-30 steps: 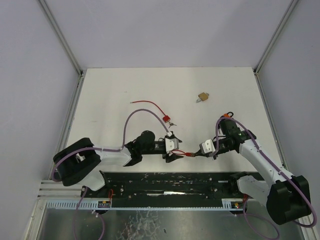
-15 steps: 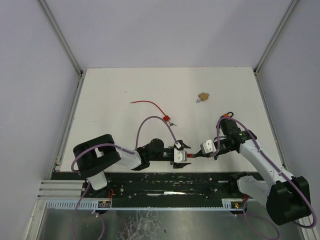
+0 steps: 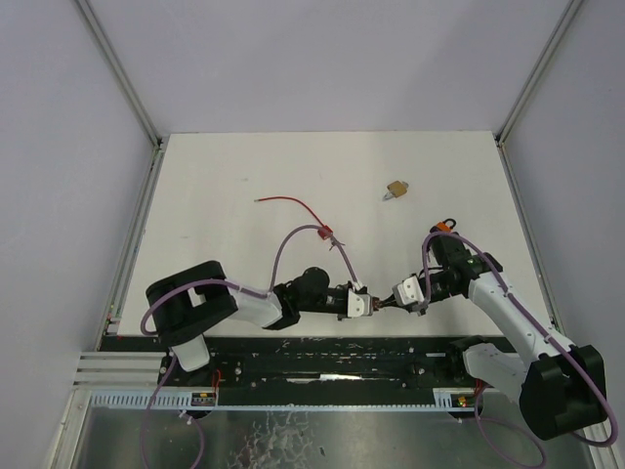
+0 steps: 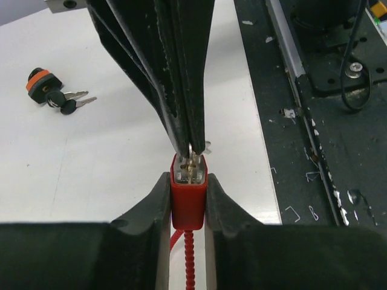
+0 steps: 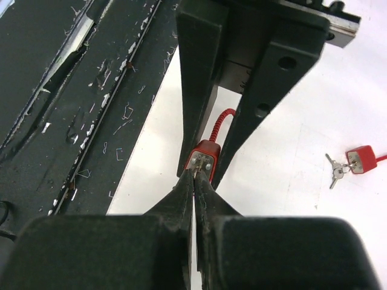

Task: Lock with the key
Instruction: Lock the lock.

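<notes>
The left gripper [image 3: 362,304] and right gripper [image 3: 395,298] meet tip to tip over the near edge of the white table [image 3: 215,186], just beyond the black base rail [image 3: 332,357].

Left gripper: the jaws pinch the red cable lock [image 4: 189,194] by its two side faces. The lock is held clear of the table, keyway end toward the right gripper. Its ribbed red cable [image 4: 188,266] runs back between the left fingers [image 4: 148,208].

Right gripper: the jaws are pressed together on the key [image 4: 191,152]. The metal of the key shows between the fingertips and meets the keyway face of the lock. How far the blade sits inside cannot be told.

Other items on the table:
- A second red lock [image 5: 361,158] with a pair of keys [image 5: 336,170] lies apart from the grippers.
- A black lock with an orange cap [image 4: 42,86] lies by the right arm.
- A brass padlock [image 3: 396,189] lies farther back.
</notes>
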